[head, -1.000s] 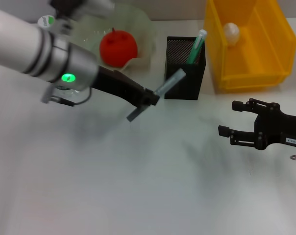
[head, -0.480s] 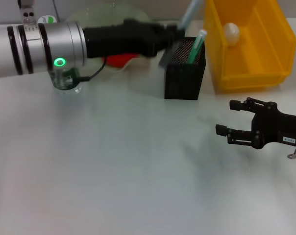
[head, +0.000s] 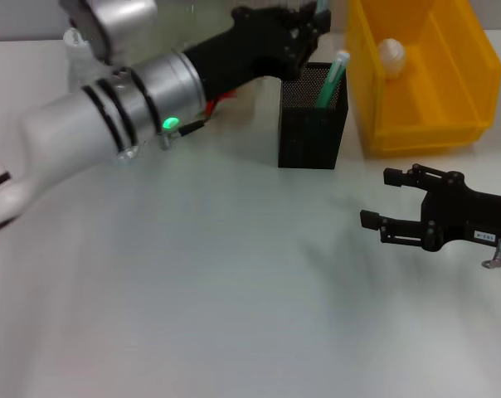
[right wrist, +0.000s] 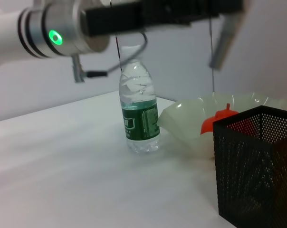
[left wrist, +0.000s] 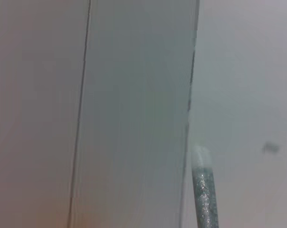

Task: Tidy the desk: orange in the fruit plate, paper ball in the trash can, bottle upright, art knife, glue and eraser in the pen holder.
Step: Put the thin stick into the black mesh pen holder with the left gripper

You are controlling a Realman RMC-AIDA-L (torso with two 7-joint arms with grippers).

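Observation:
My left gripper (head: 307, 23) hovers just above the black mesh pen holder (head: 313, 116), shut on the grey art knife (right wrist: 223, 40), which hangs blade-down over the holder's opening. A green glue stick (head: 333, 76) leans inside the holder. The orange (right wrist: 215, 121) lies in the pale-green fruit plate (right wrist: 188, 116), mostly hidden behind my left arm in the head view. The bottle (right wrist: 138, 116) stands upright beside the plate. The paper ball (head: 391, 54) rests in the yellow trash can (head: 449, 83). My right gripper (head: 381, 199) is open, low over the desk (head: 234, 290) at the right. The eraser is out of view.
My left arm spans the desk's back left, covering the plate and bottle from the head. The trash can stands close to the right of the pen holder. The left wrist view shows a blurred grey band and a glittery green stick (left wrist: 203, 194).
My left arm lifted the art knife from low in front-left of the pen holder up over its opening, turning it more upright. The right gripper barely drifted.

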